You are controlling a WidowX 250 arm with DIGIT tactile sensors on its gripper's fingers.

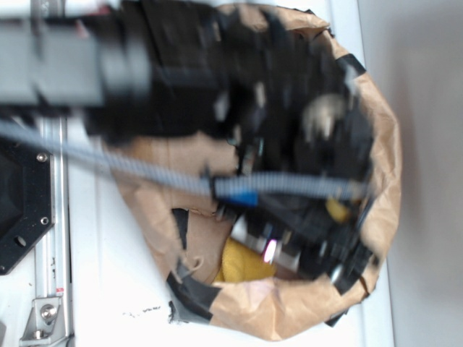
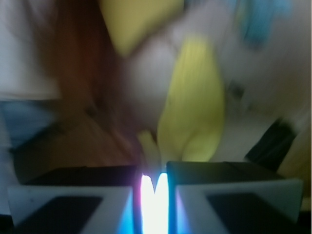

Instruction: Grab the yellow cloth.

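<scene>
My arm (image 1: 181,72) reaches in from the upper left of the exterior frame, a blurred black mass that covers most of a brown paper-lined basket (image 1: 383,144) edged with black tape. The basket sits on a white counter (image 1: 108,275). A grey ribbed cable (image 1: 130,168) crosses the frame from the left edge toward the right, with a blue fitting near its middle.

My claw (image 1: 271,249) is down inside the basket, in the lower middle of the exterior frame, where a small bright glint shows between dark parts. The yellow cloth (image 1: 242,264) lies just to the left of it, against the brown paper near the basket's lower rim; only a small yellow patch is visible past my arm.

In the wrist view everything is smeared. My two fingers (image 2: 229,195) fill the bottom of the frame as dark and pale blocks, close together, with only a narrow, glaring white strip between them. The yellow cloth (image 2: 195,112) rises from just above that strip toward the upper middle of the frame, a long folded lobe, its lower tip meeting the finger tops. Whether my claw is actually pinching the fabric, I cannot tell through the blur.

A second yellow shape (image 2: 136,22) sits at the top centre of the wrist view, and a blurred teal patch (image 2: 265,19) at the upper right.
</scene>
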